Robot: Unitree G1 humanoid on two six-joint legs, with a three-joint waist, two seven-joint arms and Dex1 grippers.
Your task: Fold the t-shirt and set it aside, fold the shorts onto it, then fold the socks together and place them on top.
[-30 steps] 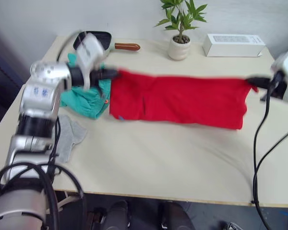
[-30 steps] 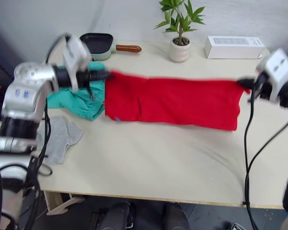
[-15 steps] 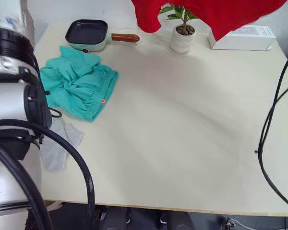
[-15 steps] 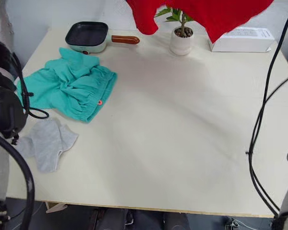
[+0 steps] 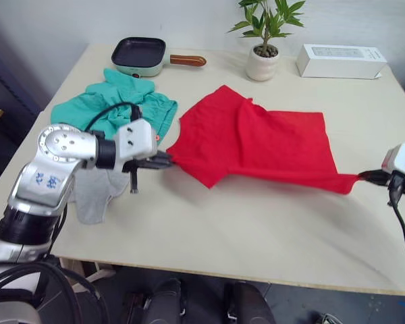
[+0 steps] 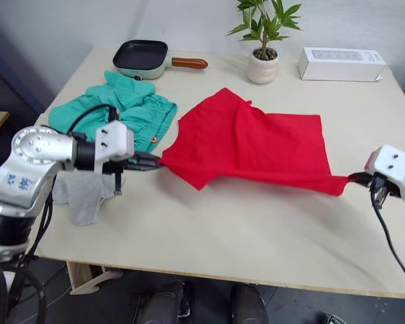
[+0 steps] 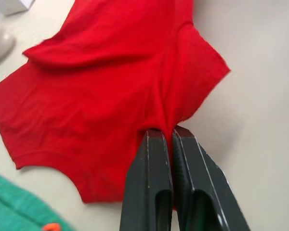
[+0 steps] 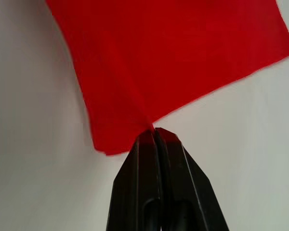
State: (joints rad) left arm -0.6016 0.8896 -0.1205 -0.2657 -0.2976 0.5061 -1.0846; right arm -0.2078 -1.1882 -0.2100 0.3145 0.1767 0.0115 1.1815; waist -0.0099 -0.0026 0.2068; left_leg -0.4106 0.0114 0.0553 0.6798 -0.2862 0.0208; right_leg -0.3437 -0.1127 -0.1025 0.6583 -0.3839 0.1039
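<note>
A: Currently, where did the t-shirt [image 5: 256, 145] lie, and what held it?

B: It lay spread across the middle of the desk [image 5: 243, 236], partly rumpled. The left claw [image 6: 150, 162] was closed on its edge at about 9 o'clock. The right claw [image 6: 356, 178] was closed on a corner at about 4 o'clock, and the cloth between them was drawn into a taut point there.

A: Handling properties?

B: Judged as light, soft and limp. It held no shape of its own and sagged wherever unsupported. Pinched fabric bunched at each claw, as the left wrist view [image 7: 159, 137] and the right wrist view [image 8: 151, 129] showed.

A: Recommended grip points?

B: Hems, corners or shoulder seams, where layers are doubled. A pinch in mid-panel would probably lift only a peak.

A: Neighbouring items?

B: The shorts [image 5: 115, 111] lay at 10 o'clock, just beside the shirt. The socks [image 5: 94, 196] lay at 8 o'clock, under the left arm. Both would handle likewise.
</note>
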